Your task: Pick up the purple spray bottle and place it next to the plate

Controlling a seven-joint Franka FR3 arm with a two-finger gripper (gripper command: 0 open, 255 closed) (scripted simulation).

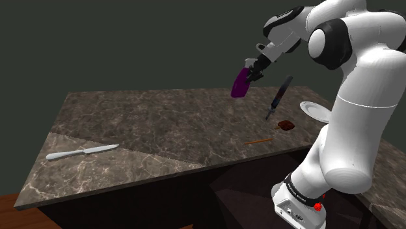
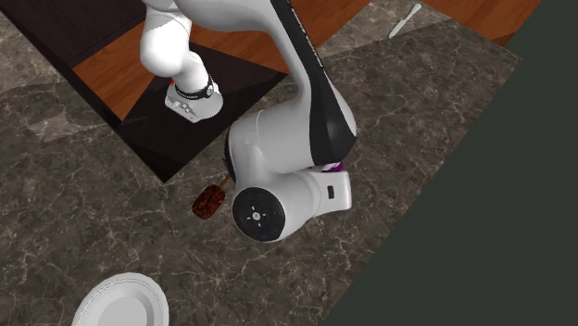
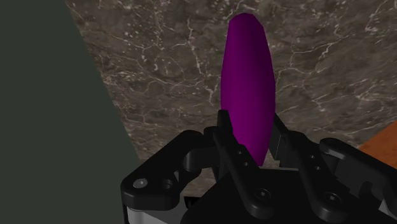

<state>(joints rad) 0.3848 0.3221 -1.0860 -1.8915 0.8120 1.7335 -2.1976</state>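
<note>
The purple spray bottle [image 1: 239, 83] hangs tilted in the air above the marble counter's far side, with my black gripper [image 1: 254, 70] shut on its upper end. In the wrist view the bottle [image 3: 249, 89] sticks out from between the two fingers [image 3: 229, 137], which clasp it, gripper [image 3: 254, 145]. The white plate [image 1: 313, 110] lies on the counter toward the shoulder view's right, partly behind my arm. From above, the plate [image 2: 120, 301] sits at the lower left, and only a sliver of purple bottle [image 2: 335, 168] peeks past my wrist.
A dark blue pen-like tool [image 1: 278, 96], a brown lump [image 1: 284, 125] and a thin brown stick [image 1: 258, 140] lie between bottle and plate. A grey knife [image 1: 81, 152] rests far off at the counter's left end. A dark wall backs the counter.
</note>
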